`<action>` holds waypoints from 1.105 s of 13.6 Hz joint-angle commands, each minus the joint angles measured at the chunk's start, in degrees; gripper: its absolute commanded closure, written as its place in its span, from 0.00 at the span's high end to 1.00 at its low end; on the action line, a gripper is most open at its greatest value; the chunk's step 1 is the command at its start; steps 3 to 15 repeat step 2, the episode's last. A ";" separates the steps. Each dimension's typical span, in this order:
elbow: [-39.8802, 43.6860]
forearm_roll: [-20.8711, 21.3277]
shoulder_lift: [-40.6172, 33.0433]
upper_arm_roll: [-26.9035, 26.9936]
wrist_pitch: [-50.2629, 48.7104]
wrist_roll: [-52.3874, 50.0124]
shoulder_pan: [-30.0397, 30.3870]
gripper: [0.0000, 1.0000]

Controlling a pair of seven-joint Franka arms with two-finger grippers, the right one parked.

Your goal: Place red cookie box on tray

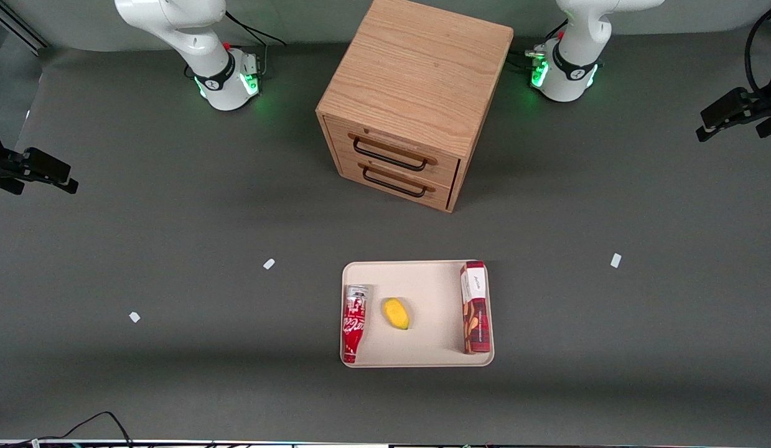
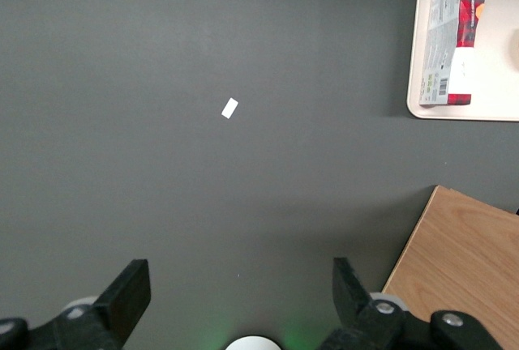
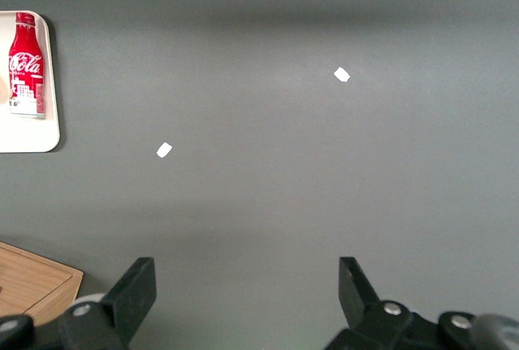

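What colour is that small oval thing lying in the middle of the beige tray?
Yellow; the small oval object on the flat beige tray shows best in the front view. The open gripper is parked away.

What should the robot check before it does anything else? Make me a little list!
1. Red cookie box on the tray: ok, it lies along the edge toward the working arm's end.
2. Box fully inside the rim: cannot tell, it sits very close.
3. Gripper jaws open and holding nothing: ok.
4. Gripper away from the tray, above bare table near the wooden cabinet: ok.
5. Soda bottle and yellow fruit lying on the tray, apart from the box: ok.
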 commanded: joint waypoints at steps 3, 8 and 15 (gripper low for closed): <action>-0.71 1.43 -2.30 -1.08 -1.99 0.52 0.29 1.00; -0.71 1.43 -2.30 -1.08 -1.99 0.52 0.29 1.00; -0.71 1.43 -2.30 -1.08 -1.99 0.52 0.29 1.00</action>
